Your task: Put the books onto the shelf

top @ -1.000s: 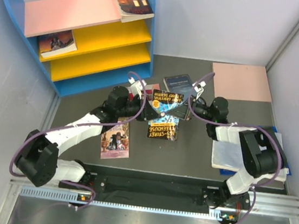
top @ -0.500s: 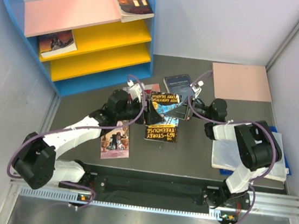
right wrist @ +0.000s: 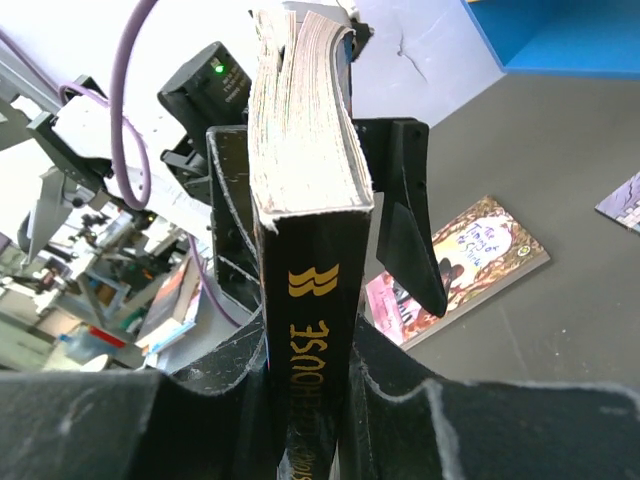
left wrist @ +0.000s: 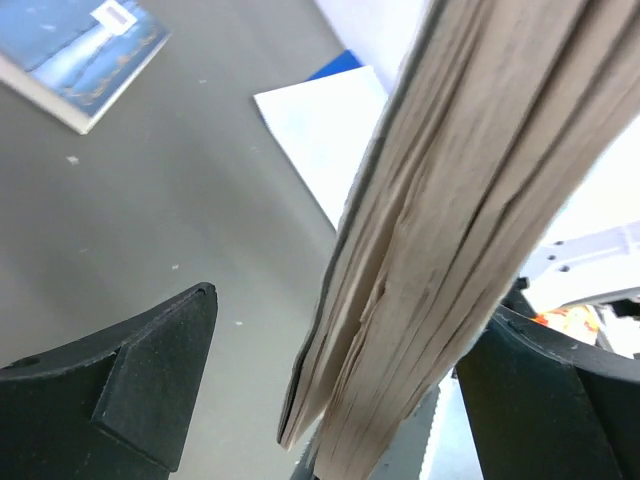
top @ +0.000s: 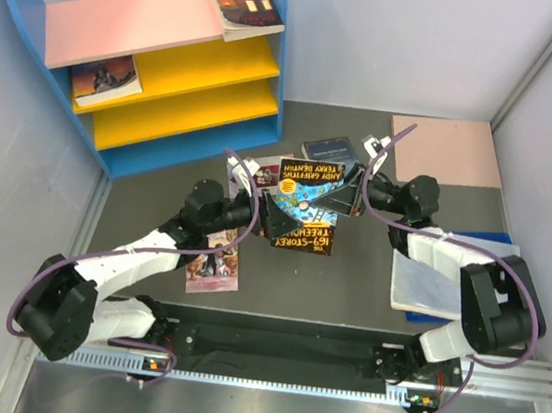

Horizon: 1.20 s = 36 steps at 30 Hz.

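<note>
A blue-yellow cartoon book (top: 307,206) stands tilted on edge above the table between both arms. My right gripper (right wrist: 305,400) is shut on its black spine (right wrist: 310,300). My left gripper (left wrist: 340,400) is open, and the book's page edge (left wrist: 450,250) sits loose between its fingers (left wrist: 150,390). The shelf (top: 171,73) stands at the back left with one book (top: 242,3) on its pink top and another (top: 105,80) on the upper yellow board. A navy book (top: 328,151) and a pink-purple book (top: 213,264) lie flat on the table.
A flat pink board (top: 444,152) lies at the back right. A large pale blue-white pad (top: 439,272) lies under the right arm. The grey walls close in on both sides, and the arm bases line the near edge.
My left gripper has opened off the cartoon book and stayed about where it was. My right gripper has raised the book a little, holding it by the spine.
</note>
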{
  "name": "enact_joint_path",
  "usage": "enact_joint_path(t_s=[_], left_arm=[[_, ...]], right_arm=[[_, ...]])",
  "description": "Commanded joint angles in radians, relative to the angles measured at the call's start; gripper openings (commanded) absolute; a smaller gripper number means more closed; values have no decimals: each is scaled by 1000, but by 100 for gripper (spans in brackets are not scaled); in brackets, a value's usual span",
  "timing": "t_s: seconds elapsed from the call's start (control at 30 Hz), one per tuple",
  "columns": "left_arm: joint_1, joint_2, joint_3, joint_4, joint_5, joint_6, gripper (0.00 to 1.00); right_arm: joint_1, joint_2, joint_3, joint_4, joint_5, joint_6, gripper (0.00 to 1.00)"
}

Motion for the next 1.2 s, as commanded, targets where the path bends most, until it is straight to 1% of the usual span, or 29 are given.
enact_joint_path(t_s=[0.0, 0.03, 0.17, 0.2, 0.27, 0.4, 0.57, 0.6, 0.67, 0.7, 0.8, 0.83, 0.9, 0.93, 0.97, 1.0, 1.03, 1.07, 1.17], left_arm=[[1, 19, -22, 147, 57, -49, 99], [-1, 22, -22, 170, 80, -63, 99], [-7, 25, -23, 211, 110, -103, 98], [-10, 24, -22, 210, 113, -104, 99], [-10, 30, -16, 217, 143, -124, 98], [-26, 36, -8, 242, 170, -154, 93], [-30, 11, -2, 190, 164, -140, 86], [-30, 10, 4, 172, 163, -137, 80], [-32, 11, 23, 124, 159, -129, 75], [-30, 11, 24, 121, 156, -129, 69], [-32, 10, 29, 116, 154, -132, 61], [-30, 13, 35, 112, 153, -131, 55], [-30, 19, 41, 107, 157, -127, 50], [-30, 27, 46, 107, 165, -130, 45], [-30, 30, 49, 110, 168, -132, 42], [-32, 37, 55, 113, 173, -135, 31], [-30, 40, 57, 115, 173, -138, 13], [-30, 41, 57, 118, 173, -140, 2], [-30, 41, 69, 109, 167, -140, 0]], right_arm=[[3, -114, 65, -93, 3, -119, 0], [3, -125, 69, -119, 3, -139, 0], [-5, -177, 106, -352, 28, -277, 0], [-3, -182, 126, -383, 34, -317, 0], [-3, -185, 145, -446, 37, -345, 0], [-14, -185, 186, -498, 43, -382, 0], [-28, -170, 221, -555, 48, -423, 0], [-29, -168, 231, -572, 48, -434, 0], [-37, -168, 237, -604, 52, -454, 0], [-40, -169, 240, -610, 52, -456, 0], [-51, -171, 244, -627, 51, -469, 0], [-54, -171, 246, -635, 49, -471, 0], [-60, -173, 247, -637, 51, -473, 0], [-62, -173, 249, -638, 49, -473, 0], [-65, -171, 249, -638, 49, -471, 0], [-65, -169, 254, -637, 49, -473, 0], [-65, -166, 255, -637, 48, -473, 0], [-66, -165, 257, -635, 48, -473, 0], [-66, -159, 264, -637, 43, -473, 0]])
